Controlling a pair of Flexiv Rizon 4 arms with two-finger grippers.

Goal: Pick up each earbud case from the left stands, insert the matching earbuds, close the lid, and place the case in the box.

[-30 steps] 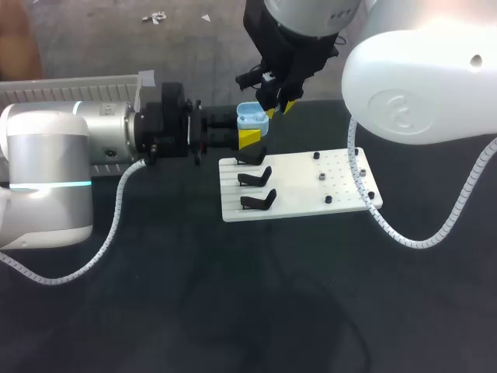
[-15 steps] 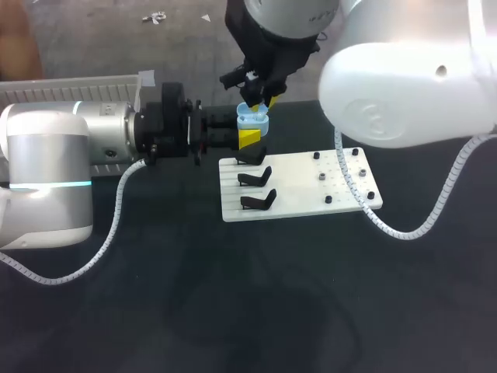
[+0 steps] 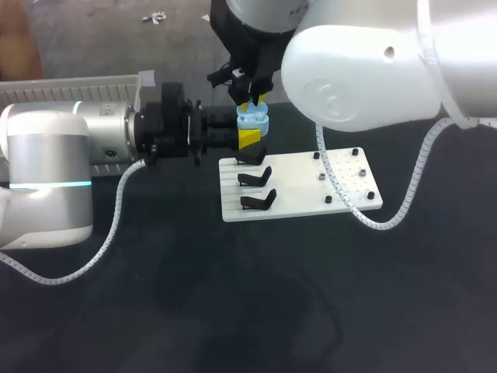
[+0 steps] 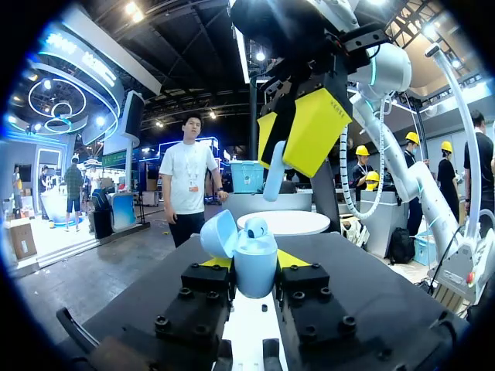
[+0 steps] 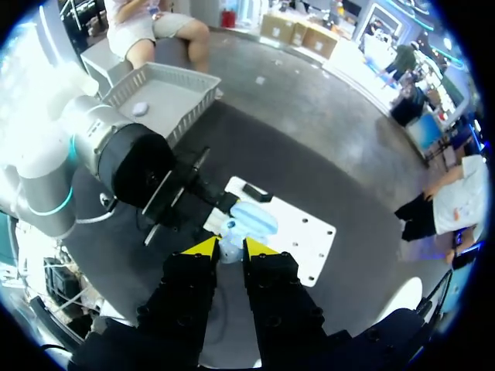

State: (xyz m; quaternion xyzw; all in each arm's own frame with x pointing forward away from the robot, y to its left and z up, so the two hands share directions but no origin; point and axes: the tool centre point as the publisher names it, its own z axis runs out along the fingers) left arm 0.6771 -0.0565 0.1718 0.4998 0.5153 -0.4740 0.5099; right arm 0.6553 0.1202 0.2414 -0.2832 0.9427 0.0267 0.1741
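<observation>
Clamping: left gripper (image 3: 248, 139) closed across lower body of earbud case (image 4: 255, 270); lid (image 4: 216, 234) hinged open; held above back edge of white plate (image 3: 295, 186).
Pinching: right gripper (image 5: 229, 249) closed on one earbud (image 4: 274, 166), just above open case.
Handling: light, hard, glossy plastic, likely slippery; best held by case's flat sides below hinge, earbud by its stem; gentle pressure only.
Count: one case; one earbud in fingers, possibly another seated in case, hard to tell; three black stands (image 3: 256, 179), all bare.
</observation>
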